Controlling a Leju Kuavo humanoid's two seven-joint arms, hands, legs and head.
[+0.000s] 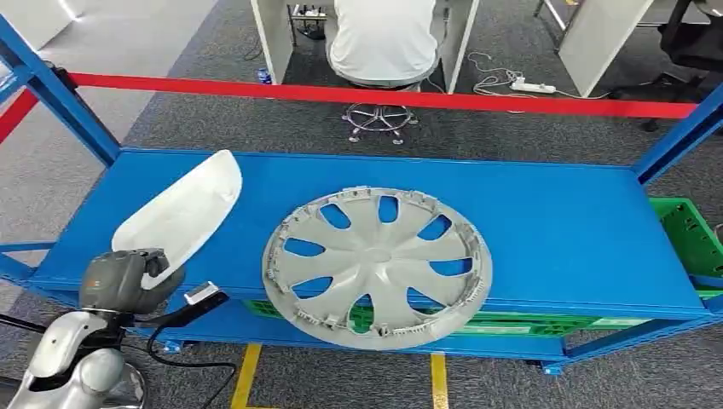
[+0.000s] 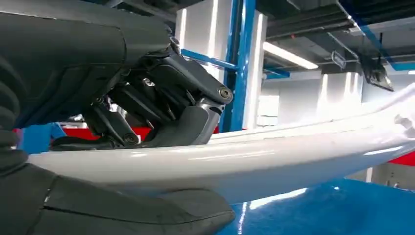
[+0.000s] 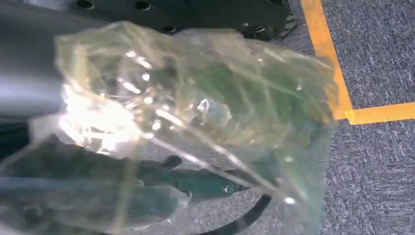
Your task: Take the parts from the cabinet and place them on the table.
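A white curved shell part [image 1: 183, 209] is held tilted over the left of the blue table top [image 1: 554, 213]. My left hand [image 1: 124, 279] grips its near end. In the left wrist view the dark fingers [image 2: 161, 98] lie over the white shell [image 2: 274, 156] and the thumb [image 2: 122, 210] sits under it. A grey wheel cover [image 1: 375, 264] lies flat at the table's middle, its near rim past the front edge. In the right wrist view my right hand [image 3: 29, 93] is wrapped in a crumpled clear plastic bag [image 3: 195, 112], which hides most of its fingers.
A red barrier tape [image 1: 384, 95] runs behind the table, and a person [image 1: 384, 38] sits beyond it. A green crate [image 1: 686, 230] stands at the right, another under the table. Blue frame posts rise at both back corners. Yellow floor lines [image 3: 328, 58] show below.
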